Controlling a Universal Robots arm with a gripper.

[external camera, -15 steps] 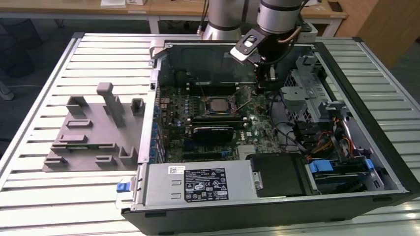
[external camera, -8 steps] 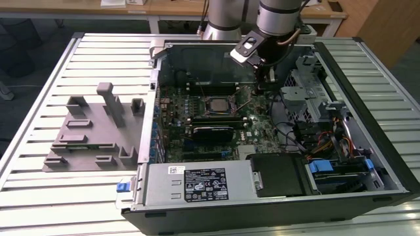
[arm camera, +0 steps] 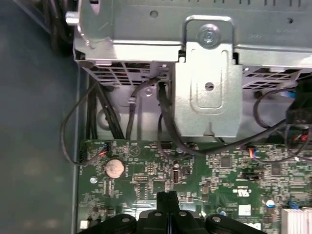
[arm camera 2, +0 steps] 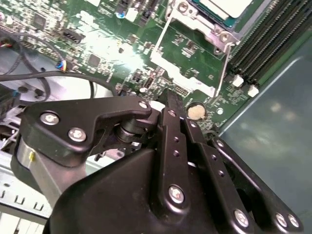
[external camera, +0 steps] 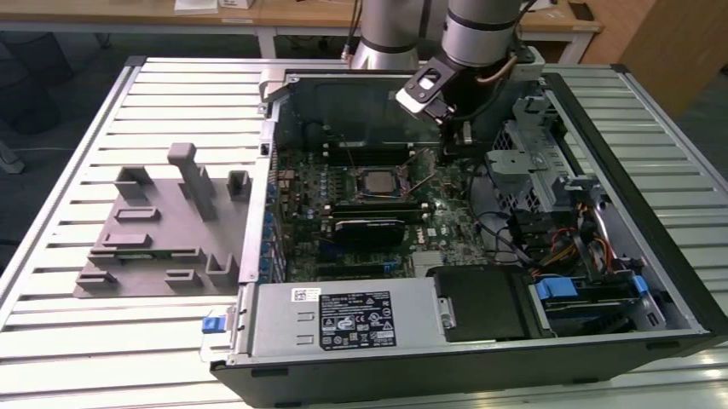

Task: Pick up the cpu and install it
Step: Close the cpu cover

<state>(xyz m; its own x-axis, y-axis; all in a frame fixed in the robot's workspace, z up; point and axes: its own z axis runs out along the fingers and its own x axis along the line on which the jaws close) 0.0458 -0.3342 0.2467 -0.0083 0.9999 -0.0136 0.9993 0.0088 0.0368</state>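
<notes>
Exterior view: the cpu point(external camera: 373, 181) sits mid-motherboard point(external camera: 446, 215); first wrist view: the gripper point(arm camera: 168, 196) clenched, empty (by the motherboard's edge).

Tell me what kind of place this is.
Probably a robotics lab or test workshop: an open computer case sits on a slatted metal table beside a grey fixture block, with wooden desks behind.

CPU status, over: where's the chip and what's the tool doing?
Tool shut, empty, low over the motherboard. CPU sitting in its socket, apart from the tool. The socket's open levers and bracket between them.
</notes>
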